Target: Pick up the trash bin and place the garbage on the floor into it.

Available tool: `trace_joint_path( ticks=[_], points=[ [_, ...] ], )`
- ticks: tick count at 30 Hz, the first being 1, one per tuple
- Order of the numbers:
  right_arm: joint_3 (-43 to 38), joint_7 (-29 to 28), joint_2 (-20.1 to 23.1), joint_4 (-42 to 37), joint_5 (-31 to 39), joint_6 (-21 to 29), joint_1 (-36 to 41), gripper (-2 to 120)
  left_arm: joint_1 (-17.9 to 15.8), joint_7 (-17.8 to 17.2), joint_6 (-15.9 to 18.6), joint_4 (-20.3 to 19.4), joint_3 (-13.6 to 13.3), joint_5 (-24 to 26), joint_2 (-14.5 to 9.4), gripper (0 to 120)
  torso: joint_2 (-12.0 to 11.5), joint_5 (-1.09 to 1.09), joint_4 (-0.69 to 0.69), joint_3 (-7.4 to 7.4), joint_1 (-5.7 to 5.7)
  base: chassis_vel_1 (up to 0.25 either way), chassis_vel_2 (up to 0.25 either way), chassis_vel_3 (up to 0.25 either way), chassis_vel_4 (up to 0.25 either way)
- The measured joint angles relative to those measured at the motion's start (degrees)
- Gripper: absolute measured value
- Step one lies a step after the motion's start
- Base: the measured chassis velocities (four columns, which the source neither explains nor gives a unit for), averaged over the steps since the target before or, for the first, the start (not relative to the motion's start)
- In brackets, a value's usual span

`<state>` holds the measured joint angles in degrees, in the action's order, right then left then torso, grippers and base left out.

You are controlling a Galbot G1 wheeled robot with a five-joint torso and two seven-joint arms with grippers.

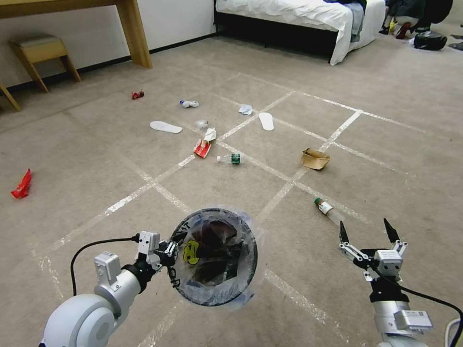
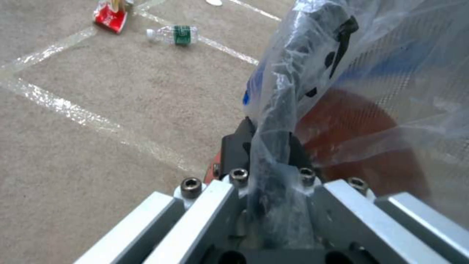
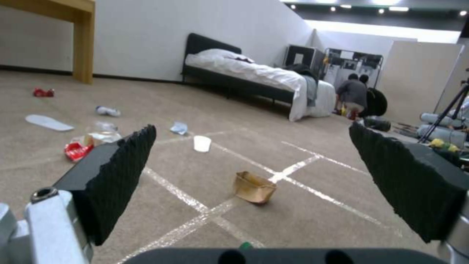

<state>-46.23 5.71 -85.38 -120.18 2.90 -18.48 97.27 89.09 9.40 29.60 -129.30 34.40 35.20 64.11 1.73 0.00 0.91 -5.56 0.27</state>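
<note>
My left gripper point(image 1: 172, 262) is shut on the rim of the trash bin point(image 1: 217, 258), which hangs above the carpet with its bag-lined mouth tipped toward the camera. The left wrist view shows the fingers point(image 2: 232, 146) clamping the plastic-covered rim point(image 2: 285, 121). My right gripper point(image 1: 367, 232) is open, low at the right, just short of a clear bottle point(image 1: 328, 210). Garbage lies ahead: a tan bowl point(image 1: 315, 158), a green-label bottle point(image 1: 230, 158), a red-white carton point(image 1: 203, 147), two white soles point(image 1: 165, 126), tissues point(image 1: 245, 109) and red wrappers point(image 1: 21, 185).
A bed point(image 1: 299, 19) stands at the far wall, a wooden table leg point(image 1: 134, 31) and stool point(image 1: 42, 54) at the far left. White tape lines point(image 1: 144, 188) cross the carpet. Bags and shoes point(image 1: 427, 38) lie at the far right.
</note>
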Motion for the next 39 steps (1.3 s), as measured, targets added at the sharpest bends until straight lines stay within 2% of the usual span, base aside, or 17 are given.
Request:
trace_joint_path(
  ticks=[11,21,27,30,31,32,33,35,36,39],
  points=[
    [-0.2,0.0,0.2,-0.3,-0.2,0.0,0.0,100,0.4,0.2,-0.2,-0.8,0.5,-0.6,-0.5,1,0.0,0.0,0.0,0.0,0.0,-0.112,0.114,0.117,-0.113],
    [-0.2,0.0,-0.4,-0.5,-0.5,-0.7,0.3,100,0.8,0.2,-0.6,-1.2,0.6,-0.9,-0.5,1,0.0,0.0,0.0,0.0,0.01,-0.256,0.255,0.24,-0.256],
    [-0.1,-0.1,-0.7,-0.5,-0.9,-1.0,0.4,100,1.0,0.3,-0.7,-1.2,0.6,-1.0,-0.5,1,0.0,0.02,0.0,0.0,0.01,-0.344,0.334,0.333,-0.331],
    [-0.1,-0.2,-0.7,-0.4,-1.3,-1.5,0.3,100,0.9,0.3,-0.7,-1.1,0.6,-1.0,-0.4,1,0.0,-0.04,0.01,-0.02,0.02,-0.345,0.349,0.364,-0.352],
    [-0.2,-0.3,-0.7,-0.1,-1.3,-1.8,0.1,100,0.9,0.2,-0.9,-0.7,0.5,-1.0,-0.4,1,0.0,0.06,-0.01,-0.03,0.03,-0.33,0.283,0.288,-0.326],
    [-0.2,-0.3,-0.7,-0.1,-1.3,-1.8,0.1,100,0.9,0.2,-0.9,-0.7,0.5,-1.0,-0.4,1,0.0,0.06,-0.01,-0.03,0.03,-0.33,0.283,0.288,-0.326],
    [-0.3,-0.3,-0.7,0.2,-1.3,-2.1,0.0,100,0.9,0.2,-1.0,-0.2,0.3,-1.3,-0.5,1,0.0,-0.04,0.01,-0.03,0.04,-0.26,0.2,0.209,-0.243],
    [-0.4,-0.3,-0.6,0.4,-1.3,-2.3,0.0,100,1.0,0.3,-1.1,0.0,0.2,-1.6,-0.5,1,0.0,-0.05,0.0,-0.03,0.04,-0.166,0.2,0.094,-0.145],
    [-0.4,-0.3,-0.4,0.7,-1.2,-2.3,-0.1,100,1.3,0.4,-1.3,0.1,0.2,-2.0,-0.5,1,0.0,0.04,0.01,-0.04,0.05,-0.062,0.092,0.094,-0.041],
    [0.0,-0.4,0.2,1.1,-1.2,-2.2,-0.4,100,1.5,0.7,-1.4,0.2,0.2,-2.4,-0.2,1,0.0,-0.01,0.0,0.01,0.0,0.003,-0.024,-0.009,0.015]
  ],
)
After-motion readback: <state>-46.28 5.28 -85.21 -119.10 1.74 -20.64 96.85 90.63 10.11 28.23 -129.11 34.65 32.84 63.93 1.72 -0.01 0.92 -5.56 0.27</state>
